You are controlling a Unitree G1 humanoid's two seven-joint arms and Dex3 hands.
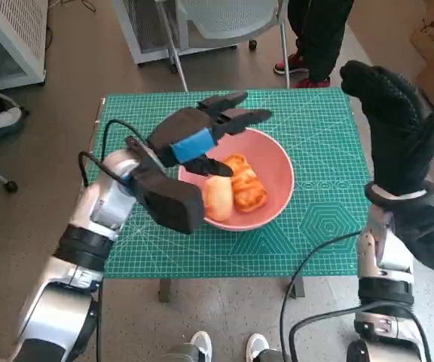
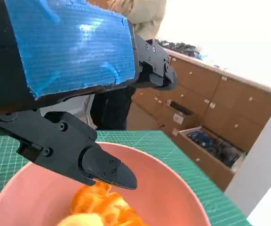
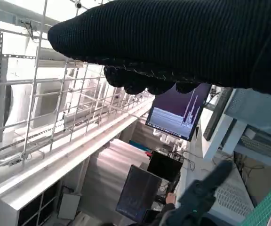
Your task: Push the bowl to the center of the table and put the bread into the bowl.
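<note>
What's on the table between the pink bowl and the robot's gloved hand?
Nothing. In the head view, only bare green mat lies between the bowl and the right hand, which is raised at the table's right edge.

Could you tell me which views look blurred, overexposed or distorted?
Head view: sharp, evenly lit, wide-angle bend at the edges. Left wrist view: the blue-taped left hand is soft and close, with a washed-out background. Right wrist view: the right hand is a dark band.
</note>
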